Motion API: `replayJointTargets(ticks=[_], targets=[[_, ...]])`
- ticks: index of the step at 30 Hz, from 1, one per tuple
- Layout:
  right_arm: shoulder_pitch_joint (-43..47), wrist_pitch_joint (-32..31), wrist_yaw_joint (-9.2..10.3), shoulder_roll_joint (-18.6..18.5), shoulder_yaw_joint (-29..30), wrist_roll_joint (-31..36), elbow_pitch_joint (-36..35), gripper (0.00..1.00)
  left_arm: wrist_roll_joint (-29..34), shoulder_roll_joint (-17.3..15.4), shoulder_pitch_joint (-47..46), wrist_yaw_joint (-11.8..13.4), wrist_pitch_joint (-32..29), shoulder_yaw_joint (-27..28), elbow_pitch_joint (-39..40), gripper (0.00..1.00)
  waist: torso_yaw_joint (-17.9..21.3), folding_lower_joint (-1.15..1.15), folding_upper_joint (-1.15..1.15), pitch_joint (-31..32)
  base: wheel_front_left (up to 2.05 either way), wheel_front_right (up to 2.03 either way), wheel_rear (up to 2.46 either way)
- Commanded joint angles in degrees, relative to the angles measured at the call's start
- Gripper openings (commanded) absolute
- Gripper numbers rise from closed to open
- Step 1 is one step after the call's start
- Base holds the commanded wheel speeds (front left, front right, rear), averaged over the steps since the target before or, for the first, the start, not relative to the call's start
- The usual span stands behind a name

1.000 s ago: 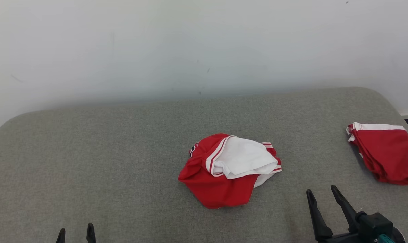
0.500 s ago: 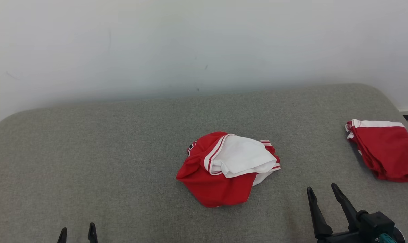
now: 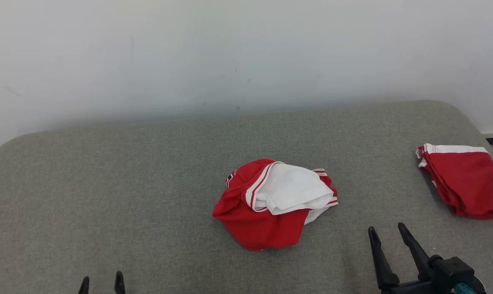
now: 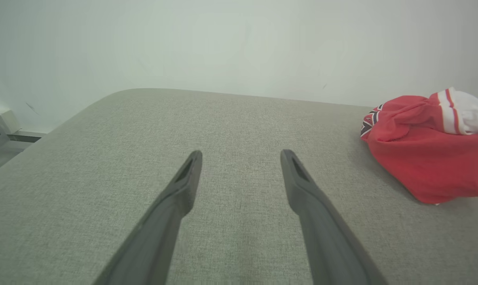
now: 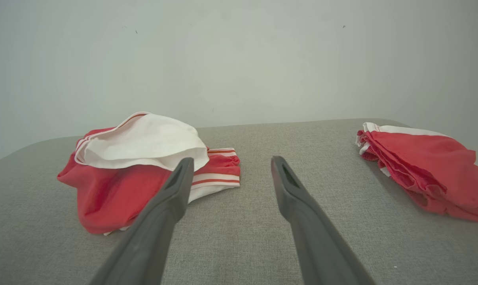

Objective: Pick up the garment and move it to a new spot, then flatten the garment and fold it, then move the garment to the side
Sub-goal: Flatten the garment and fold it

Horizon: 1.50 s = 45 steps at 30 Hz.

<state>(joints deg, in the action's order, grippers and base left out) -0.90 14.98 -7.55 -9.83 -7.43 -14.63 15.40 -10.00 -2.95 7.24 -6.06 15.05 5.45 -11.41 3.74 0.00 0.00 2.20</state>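
Note:
A crumpled red and white garment (image 3: 271,204) lies in a heap at the middle of the grey padded table (image 3: 128,183). My left gripper (image 3: 101,281) is open at the near left edge, well left of the heap, and holds nothing. In the left wrist view its fingers (image 4: 241,153) hover apart over bare padding, with the garment (image 4: 425,158) off to the right. My right gripper (image 3: 386,228) is open just near-right of the heap. In the right wrist view its fingers (image 5: 232,159) spread beside the garment (image 5: 144,170), not touching it.
A second red garment (image 3: 463,183) with a white band lies folded at the table's right edge, also visible in the right wrist view (image 5: 421,170). A pale wall (image 3: 246,53) rises behind the table. Bare padding stretches across the left half.
My left gripper's fingertips have shifted slightly to the right. The head view has tilted a little. The garment and right gripper stay put.

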Motion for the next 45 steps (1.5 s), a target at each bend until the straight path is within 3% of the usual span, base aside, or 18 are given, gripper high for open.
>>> replayJointTargets(ticks=[1, 9, 15, 21, 27, 36, 45], targets=[[0.02, 0.25, 0.15, 0.2, -0.15, -0.42, -0.04, 1.0, -0.15, 0.11, -0.75, -0.2, 0.18, -0.54, -0.73, 1.0, 0.2, 0.0, 0.0, -0.05, 0.0, 0.0, 0.0], [-0.45, 0.25, 0.15, 0.04, -0.87, -0.66, 0.12, 1.0, -2.98, 0.09, -6.91, -0.94, -1.41, -7.14, -4.96, 1.0, 2.06, 0.0, 0.0, -0.49, 0.0, 0.0, 0.0], [-1.15, 0.25, 0.15, 0.14, -1.61, -0.77, 0.15, 1.0, -7.16, 0.09, -14.0, -0.79, -10.11, -13.89, -5.49, 1.0, 5.28, 0.0, 0.0, -1.59, 0.0, 0.0, 0.0], [-1.76, 0.25, 0.15, 0.08, -1.8, -0.72, 0.15, 1.0, -6.41, -0.04, -19.76, -0.96, -18.61, -20.62, -5.52, 1.0, 9.28, 0.0, 0.0, -3.05, 0.0, 0.0, 0.0], [-2.31, 0.25, 0.15, 0.35, -2.03, -0.82, -0.04, 1.0, -4.62, -0.99, -23.71, 1.67, -23.7, -20.87, -8.02, 1.0, 13.21, 0.0, 0.0, -4.36, 0.0, 0.0, 0.0], [-2.87, 0.25, 0.16, 0.73, -2.55, -1.16, -0.18, 1.0, -1.85, -3.03, -27.6, 6.6, -25.75, -19.73, -11.12, 1.0, 16.7, 0.0, 0.0, -5.69, 0.0, 0.0, 0.0], [-2.83, 0.25, 0.15, 1.12, -2.25, -1.09, -0.3, 1.0, -2.33, -4.31, -28.85, 6.37, -29.22, -20.26, -13.03, 1.0, 17.49, 0.0, 0.0, -6.24, 0.0, 0.0, 0.0]])
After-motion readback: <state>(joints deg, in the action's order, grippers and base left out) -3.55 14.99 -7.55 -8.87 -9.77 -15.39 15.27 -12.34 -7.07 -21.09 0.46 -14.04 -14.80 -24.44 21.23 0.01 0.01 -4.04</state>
